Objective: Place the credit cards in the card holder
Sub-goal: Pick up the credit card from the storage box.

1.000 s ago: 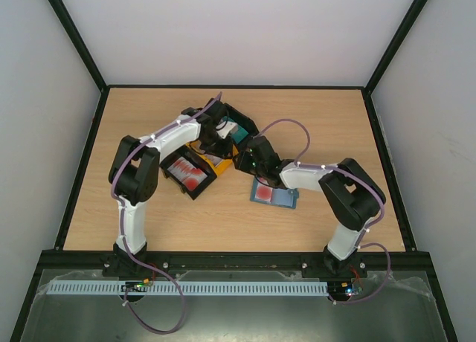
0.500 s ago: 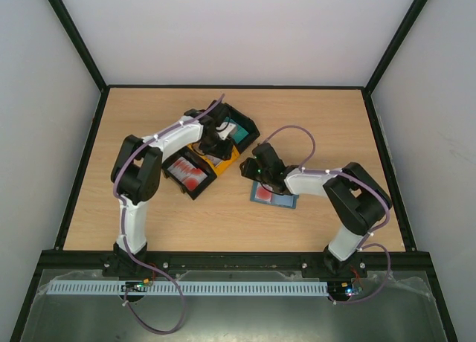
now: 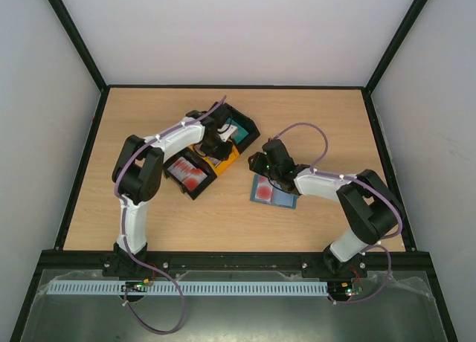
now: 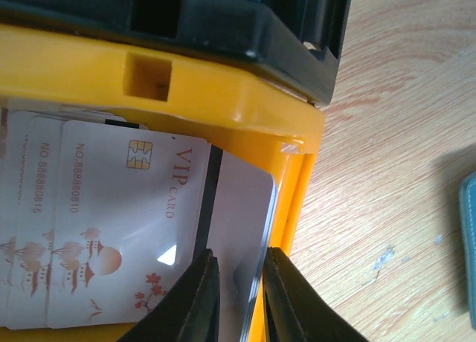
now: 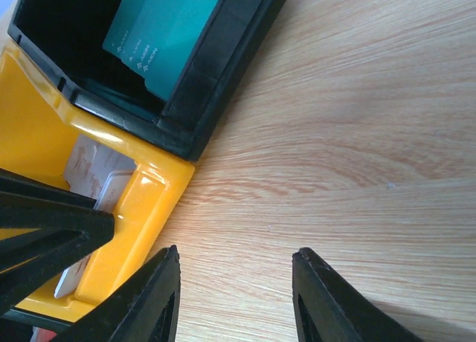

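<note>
Several white credit cards (image 4: pixel 134 208) with red printing lie in a yellow tray (image 4: pixel 223 89). My left gripper (image 4: pixel 239 264) reaches into that tray (image 3: pixel 223 160). Its fingers are nearly together, and the right edge of the top card stands tilted between them. In the top view the left gripper (image 3: pixel 213 145) sits over the yellow tray. The slate-blue card holder (image 3: pixel 286 198) lies on the table with a red-printed card (image 3: pixel 265 191) on it. My right gripper (image 5: pixel 236 256) is open and empty over bare wood, just above the card holder in the top view (image 3: pixel 260 163).
A black tray (image 3: pixel 245 137) holding teal-green cards (image 5: pixel 160 30) stands behind the yellow tray. Another black tray (image 3: pixel 190 173) with red-printed cards sits to its left. The yellow tray's corner (image 5: pixel 126 223) is close to the right gripper's left finger.
My right gripper has drawn back to the right, away from the trays, and now hovers by the card holder. The left gripper has stayed in the yellow tray.
</note>
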You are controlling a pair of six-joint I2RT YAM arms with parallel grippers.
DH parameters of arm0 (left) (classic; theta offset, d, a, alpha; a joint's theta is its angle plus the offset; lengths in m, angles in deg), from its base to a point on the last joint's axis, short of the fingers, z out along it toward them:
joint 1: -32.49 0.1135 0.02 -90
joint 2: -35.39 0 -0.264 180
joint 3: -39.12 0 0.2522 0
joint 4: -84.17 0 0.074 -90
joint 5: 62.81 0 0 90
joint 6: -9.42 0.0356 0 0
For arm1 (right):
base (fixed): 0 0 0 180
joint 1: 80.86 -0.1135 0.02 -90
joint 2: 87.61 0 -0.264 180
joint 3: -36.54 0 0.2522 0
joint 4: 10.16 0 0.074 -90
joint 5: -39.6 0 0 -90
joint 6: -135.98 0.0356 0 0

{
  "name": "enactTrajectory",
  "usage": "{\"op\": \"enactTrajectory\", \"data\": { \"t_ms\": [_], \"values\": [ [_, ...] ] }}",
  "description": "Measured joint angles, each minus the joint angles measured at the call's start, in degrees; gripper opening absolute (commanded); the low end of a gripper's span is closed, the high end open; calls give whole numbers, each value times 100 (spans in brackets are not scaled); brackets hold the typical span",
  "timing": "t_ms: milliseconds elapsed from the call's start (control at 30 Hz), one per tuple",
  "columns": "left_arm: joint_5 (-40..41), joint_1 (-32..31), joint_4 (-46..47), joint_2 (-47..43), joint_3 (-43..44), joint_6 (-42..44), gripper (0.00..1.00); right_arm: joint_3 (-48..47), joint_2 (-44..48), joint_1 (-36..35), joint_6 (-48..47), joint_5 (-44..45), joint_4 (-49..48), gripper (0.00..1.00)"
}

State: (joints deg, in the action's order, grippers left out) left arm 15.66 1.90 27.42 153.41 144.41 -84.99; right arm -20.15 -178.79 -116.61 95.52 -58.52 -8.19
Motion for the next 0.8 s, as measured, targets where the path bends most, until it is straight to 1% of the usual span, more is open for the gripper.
{"op": "enactTrajectory", "data": {
  "t_ms": [133,233,367,567,667,800],
  "values": [
    [26,-35,9,0,0,-22,12,90,48,13,4,17,20,41],
    [33,-39,15,0,2,-22,3,142,50,15,22,22,42,41],
    [280,-24,26,-26,31,-31,3,157,57,17,44,24,83,41],
    [387,13,-4,-90,33,-109,2,166,221,20,46,20,103,42],
    [424,11,-37,-273,33,-144,2,164,271,28,28,-31,107,45],
    [487,26,-33,-809,33,-269,2,68,345,44,-116,-236,140,51]
  ]
}}
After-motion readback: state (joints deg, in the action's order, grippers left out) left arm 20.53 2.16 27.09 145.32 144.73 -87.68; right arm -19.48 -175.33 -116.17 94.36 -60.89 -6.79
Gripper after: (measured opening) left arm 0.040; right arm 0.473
